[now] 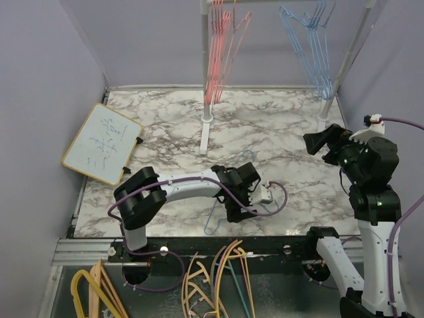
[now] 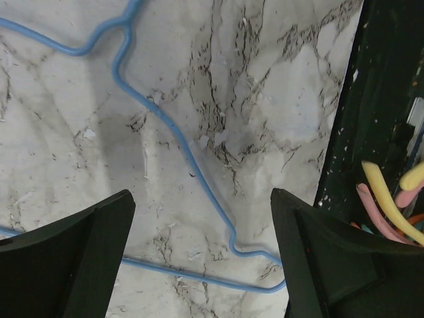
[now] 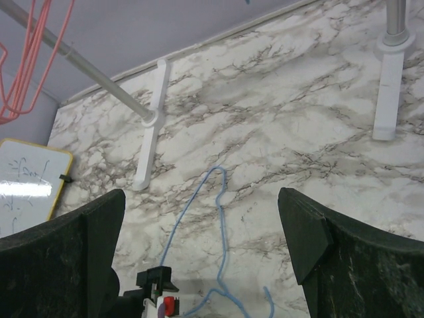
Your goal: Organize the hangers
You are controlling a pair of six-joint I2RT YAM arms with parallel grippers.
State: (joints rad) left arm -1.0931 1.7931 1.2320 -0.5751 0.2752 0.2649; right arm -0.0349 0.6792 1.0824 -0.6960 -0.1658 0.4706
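One light blue wire hanger (image 1: 213,222) lies flat on the marble table near its front edge. My left gripper (image 1: 255,195) hovers low over it, open and empty. In the left wrist view the hanger (image 2: 165,119) runs between the spread fingers of my left gripper (image 2: 202,195), its corner near the right finger. My right gripper (image 1: 318,142) is raised at the right, open and empty. It looks down on the same hanger (image 3: 222,218). Pinkish red hangers (image 1: 218,53) and blue hangers (image 1: 311,46) hang on the rack at the back.
The rack's white feet (image 1: 206,132) and posts stand on the table's far half. A small whiteboard (image 1: 103,144) leans at the left. Thick yellow and orange hangers (image 1: 212,278) lie below the dark front edge (image 2: 377,99), close to my left gripper.
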